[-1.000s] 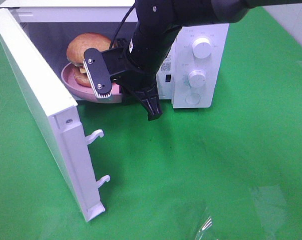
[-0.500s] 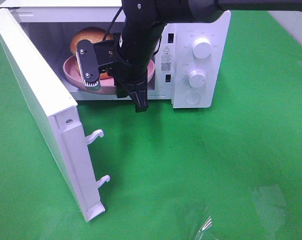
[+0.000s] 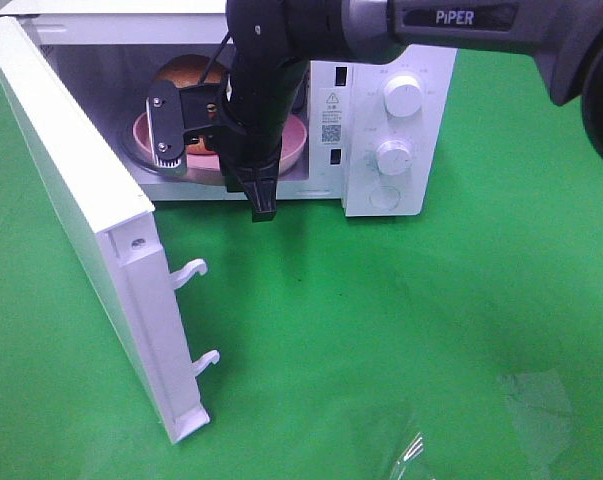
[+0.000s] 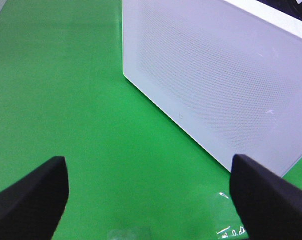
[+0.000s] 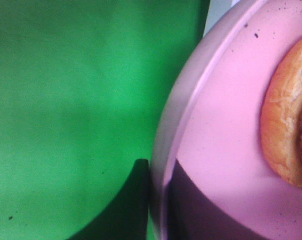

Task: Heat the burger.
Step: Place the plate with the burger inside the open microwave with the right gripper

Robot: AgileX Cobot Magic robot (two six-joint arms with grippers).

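The burger (image 3: 186, 72) sits on a round pink plate (image 3: 293, 140) inside the open white microwave (image 3: 421, 130). My right gripper (image 3: 236, 165) reaches across in front of the opening, and its black wrist hides much of the plate and bun. In the right wrist view the gripper is shut on the plate (image 5: 226, 125) at its rim. One dark finger (image 5: 130, 205) lies outside the rim, and the bun (image 5: 286, 125) shows at the frame's edge. My left gripper (image 4: 148, 162) is open and empty over the green cloth, facing the outer side of the microwave door (image 4: 216, 85).
The microwave door (image 3: 71, 200) stands swung wide open on the left, its latch hooks (image 3: 191, 270) pointing out. Two knobs (image 3: 402, 96) are on the control panel. A piece of clear film (image 3: 526, 400) lies on the green cloth at the front right.
My right gripper has carried the plate and burger to the left and deeper into the microwave cavity. The left gripper has stayed open.
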